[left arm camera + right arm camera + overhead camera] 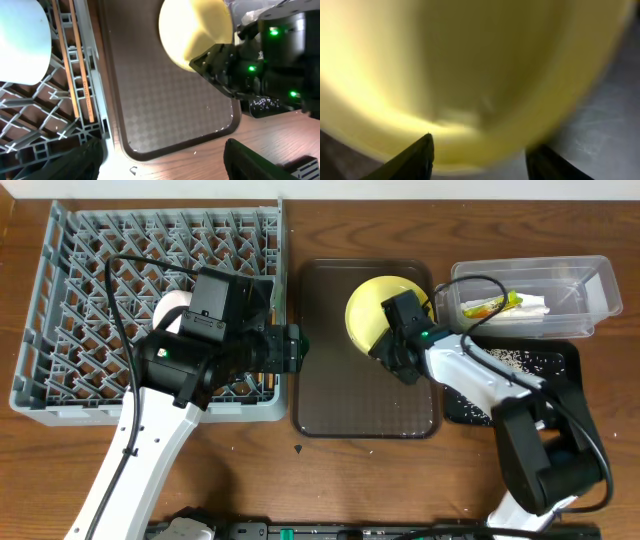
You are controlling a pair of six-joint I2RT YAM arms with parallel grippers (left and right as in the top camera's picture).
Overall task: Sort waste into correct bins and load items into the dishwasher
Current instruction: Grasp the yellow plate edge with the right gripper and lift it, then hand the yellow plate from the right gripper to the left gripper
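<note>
Rack [70, 310] at far left, a white bowl [20, 40] and the chopsticks [75, 75] lying in its right side. Left gripper [164, 150] hung over the rack's right edge, near the brown tray [340, 400], jaws spread wide, nothing between them. Plate [372, 305] sat over the tray's far right corner, apparently tilted. Right gripper [480, 155] at the plate's near rim, fingers apart with the rim showing between them; wrist view blurred, so contact could not be told. Tub [590, 275] at far right held the sachet [492, 306] and napkin [535, 305]. Black tray [570, 360] just in front of it held the scraps [510, 360].
</note>
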